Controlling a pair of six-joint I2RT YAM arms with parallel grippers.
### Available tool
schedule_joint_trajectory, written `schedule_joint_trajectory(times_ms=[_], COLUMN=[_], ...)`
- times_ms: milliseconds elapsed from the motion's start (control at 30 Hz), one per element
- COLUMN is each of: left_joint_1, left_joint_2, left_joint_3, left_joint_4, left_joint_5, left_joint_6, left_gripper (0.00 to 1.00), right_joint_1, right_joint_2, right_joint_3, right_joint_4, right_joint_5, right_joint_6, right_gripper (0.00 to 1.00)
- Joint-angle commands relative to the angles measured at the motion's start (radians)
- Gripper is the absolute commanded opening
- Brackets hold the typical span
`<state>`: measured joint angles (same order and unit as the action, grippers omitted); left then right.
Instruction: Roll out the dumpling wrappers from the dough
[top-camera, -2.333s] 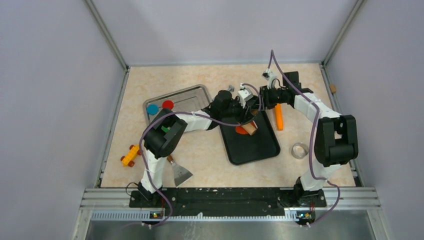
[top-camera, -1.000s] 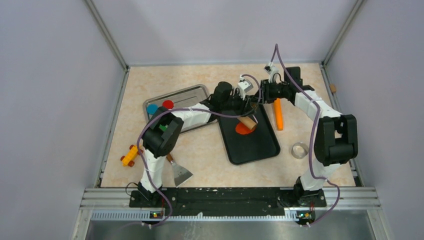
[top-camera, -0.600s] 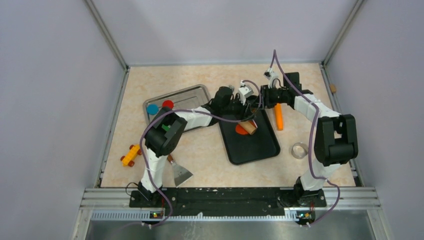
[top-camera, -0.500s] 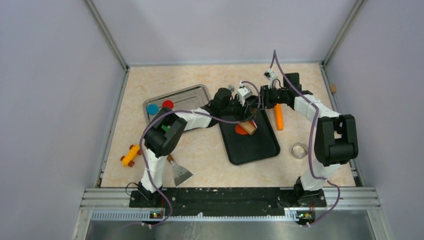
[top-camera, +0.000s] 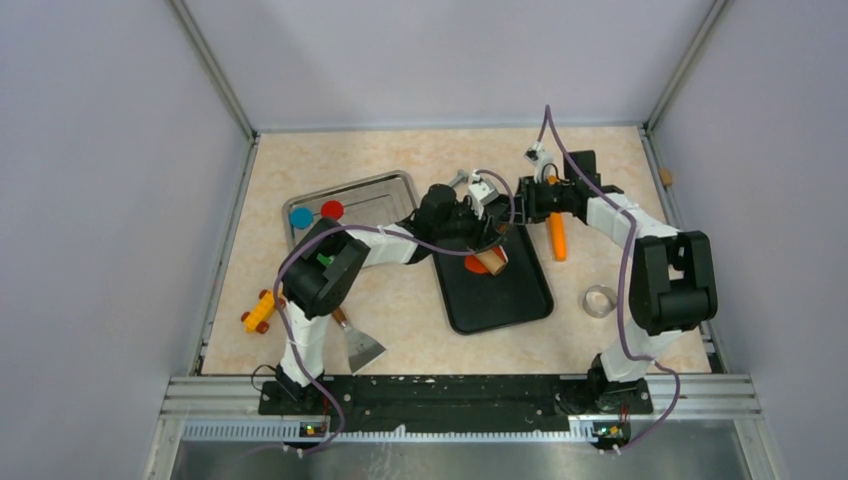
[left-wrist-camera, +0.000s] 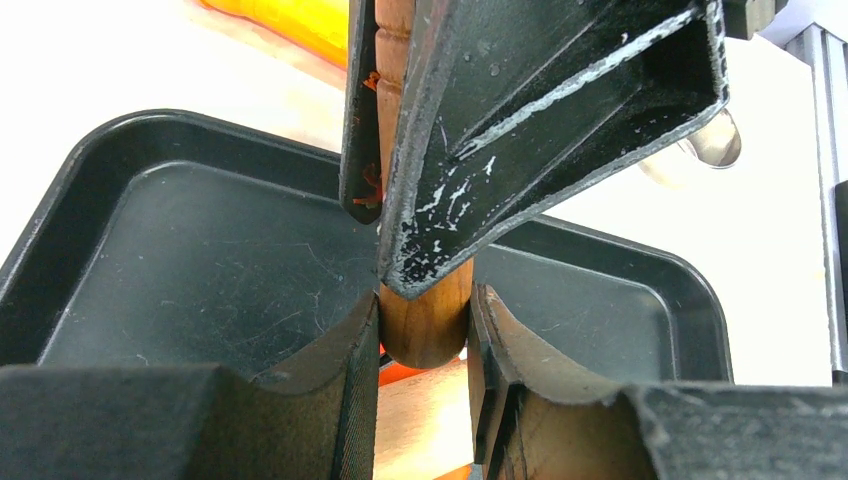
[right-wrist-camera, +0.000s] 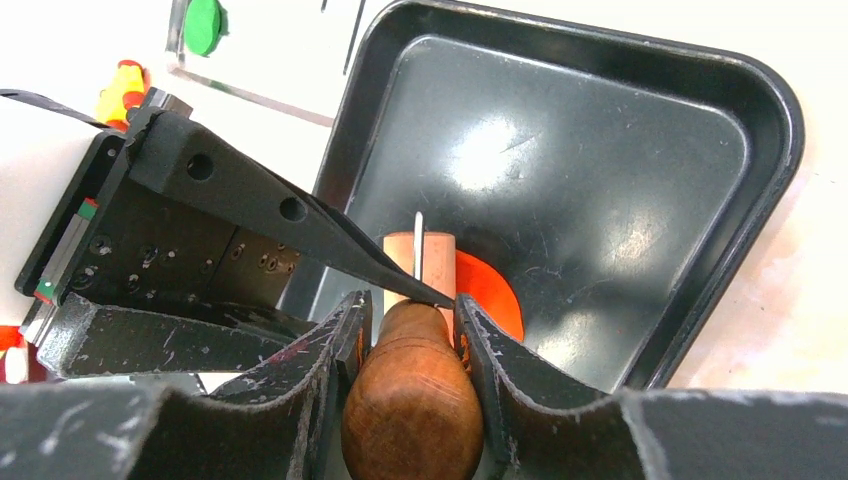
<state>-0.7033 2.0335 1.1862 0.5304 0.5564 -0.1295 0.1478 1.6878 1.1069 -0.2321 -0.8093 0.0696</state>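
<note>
I had left fingers (left-wrist-camera: 335, 400) and right fingers (right-wrist-camera: 322, 400) both clenched on the wooden rolling pin (right-wrist-camera: 415, 405). Pin axis ran near-far; orange-red dough (right-wrist-camera: 490, 292) lay under its barrel, just nearward of both, in the black tray (right-wrist-camera: 620, 150).

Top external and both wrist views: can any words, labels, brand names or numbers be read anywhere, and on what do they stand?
No readable text in any view.
black plastic tray: plain, no markings.
brown wooden rolling pin: bare wood, no lettering on the part that shows.
silver metal tray: no label seen; anything fine would be too small to read from above.
</note>
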Motion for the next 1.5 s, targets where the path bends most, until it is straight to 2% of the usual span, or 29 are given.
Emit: schedule_joint_trajectory(times_ms=[0,167,300,433,700,1133,1367,1467], left_joint_1=[0.025,0.021,0.018,0.015,0.014,0.016,0.027,0.028], left_joint_2=[-0.031,-0.033,-0.027,-0.036,-0.048,-0.008,-0.035,-0.048], left_joint_3=[-0.012,0.093,0.164,0.174,0.082,-0.066,-0.111,-0.097], left_joint_4=[-0.119,-0.129,-0.15,-0.176,-0.17,-0.176,-0.201,-0.218], left_joint_5=[-0.059,-0.038,-0.039,-0.039,-0.048,-0.084,-0.086,-0.093], left_joint_6=[0.002,-0.012,-0.018,-0.013,0.016,0.068,0.077,0.08], left_gripper=[0.0,0.0,0.0,0.0,0.0,0.0,0.0,0.0], right_joint_1=[0.009,-0.003,-0.011,-0.012,-0.01,0.038,0.052,0.06], right_joint_2=[-0.066,-0.102,-0.114,-0.124,-0.102,0.025,0.024,0.008], right_joint_3=[0.061,0.14,0.141,0.119,0.041,-0.022,-0.065,-0.054], right_joint_4=[-0.121,-0.135,-0.124,-0.115,-0.05,-0.035,-0.004,-0.029], right_joint_5=[-0.014,-0.029,-0.072,-0.124,-0.16,-0.011,0.004,0.014], right_joint_6=[-0.022,0.047,0.086,0.081,0.045,-0.065,-0.065,-0.115], right_gripper=[0.0,0.0,0.0,0.0,0.0,0.0,0.0,0.0])
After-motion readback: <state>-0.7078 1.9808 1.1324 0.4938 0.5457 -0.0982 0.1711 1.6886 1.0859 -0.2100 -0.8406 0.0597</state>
